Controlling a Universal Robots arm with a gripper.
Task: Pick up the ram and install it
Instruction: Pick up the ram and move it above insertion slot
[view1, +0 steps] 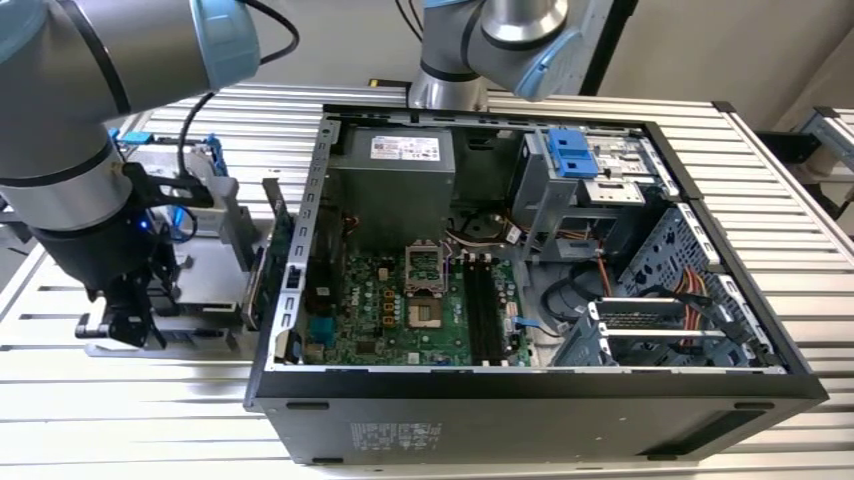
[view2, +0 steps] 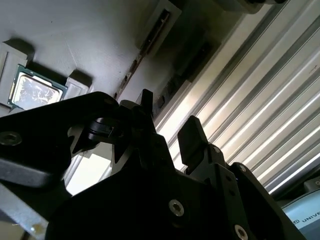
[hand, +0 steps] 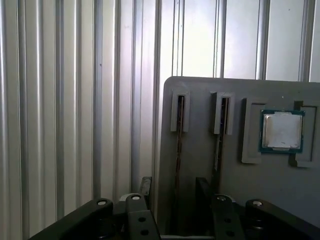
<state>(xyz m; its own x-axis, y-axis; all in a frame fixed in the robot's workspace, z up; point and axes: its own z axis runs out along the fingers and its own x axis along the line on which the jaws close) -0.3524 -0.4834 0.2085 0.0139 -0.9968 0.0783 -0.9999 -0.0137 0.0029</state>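
Ribbed metal tabletop (view1: 134, 430) carries an open computer case (view1: 534, 420); in the exterior view my gripper (view1: 123, 325) hangs low over a grey holder tray (view1: 200, 285) near the tabletop's edge at the exterior view's left. In the first wrist view the ram (hand: 178, 150) stands on edge in a tray slot, presumably so my spread jaws can straddle it; they are not yet clamped. In the second wrist view the fingertips (view2: 145, 102) stand apart.

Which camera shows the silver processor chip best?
The first wrist view: the processor chip lies face-on in its grey tray. The second wrist view catches it slanted. The exterior view leaves it too small to tell.
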